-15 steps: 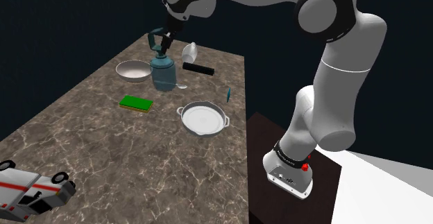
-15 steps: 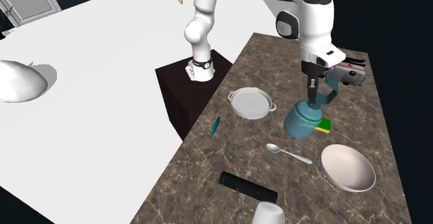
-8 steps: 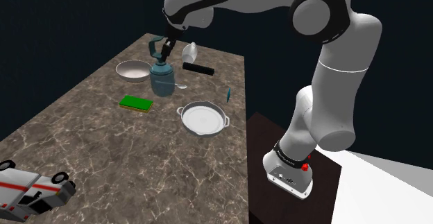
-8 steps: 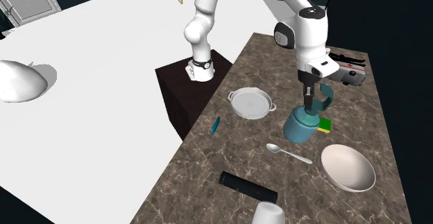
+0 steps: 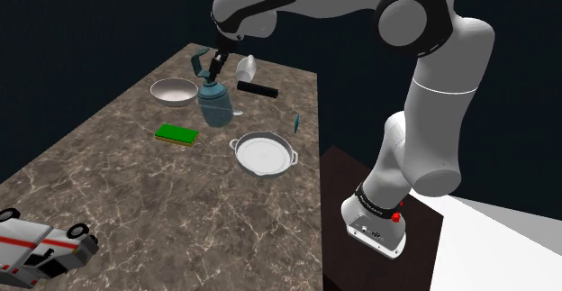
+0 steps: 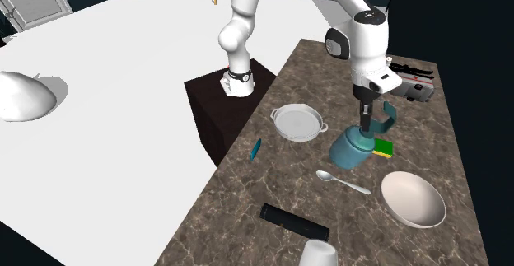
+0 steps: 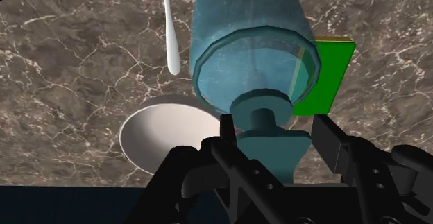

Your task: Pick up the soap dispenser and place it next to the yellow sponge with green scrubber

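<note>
Soap dispenser (image 5: 214, 106), teal, tilted, hangs from gripper (image 7: 274, 129), whose fingers are clamped on its pump head; base low over marble counter (image 5: 135, 199), contact unclear. Nearest in the shoulder view: toy ambulance (image 5: 40, 244) at the counter corner, then grey two-handled pan (image 5: 264, 154), then yellow-green sponge (image 5: 176, 134) just beside the dispenser. Behind: white bowl (image 5: 173, 92), spoon (image 6: 343, 182), black bar (image 5: 258, 89).

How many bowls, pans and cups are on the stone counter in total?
3. A white bowl lies near the sponge; a two-handled pan sits near the stand; a white cup lies beside a black bar, farthest from the stand. None seems hidden.
</note>
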Motion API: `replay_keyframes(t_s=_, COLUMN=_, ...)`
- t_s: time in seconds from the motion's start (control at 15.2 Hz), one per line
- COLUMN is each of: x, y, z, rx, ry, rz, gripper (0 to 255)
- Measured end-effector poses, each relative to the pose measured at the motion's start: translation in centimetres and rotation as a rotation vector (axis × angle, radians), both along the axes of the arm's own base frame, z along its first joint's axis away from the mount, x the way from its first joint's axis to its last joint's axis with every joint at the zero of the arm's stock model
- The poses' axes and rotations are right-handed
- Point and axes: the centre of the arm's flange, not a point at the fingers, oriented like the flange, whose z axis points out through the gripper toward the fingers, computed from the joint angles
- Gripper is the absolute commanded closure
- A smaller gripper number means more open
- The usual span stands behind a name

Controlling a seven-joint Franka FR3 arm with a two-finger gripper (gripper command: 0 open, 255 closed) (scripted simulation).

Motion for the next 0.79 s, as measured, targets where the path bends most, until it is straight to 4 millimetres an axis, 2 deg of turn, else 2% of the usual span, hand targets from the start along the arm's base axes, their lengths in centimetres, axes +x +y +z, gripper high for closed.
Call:
replay_keyframes(t_s=0.4, x=0.0, y=0.0, z=0.1, rx=0.000, ry=-0.001, rz=0.000, gripper=0)
replay_keyframes(t_s=0.66, x=-1.0, y=-0.5, z=3.9, rx=0.001, ry=-0.002, rz=0.000, gripper=0)
replay_keyframes(t_s=0.79, x=-1.2, y=-0.8, z=4.6, rx=0.001, ry=-0.002, rz=0.000, gripper=0)
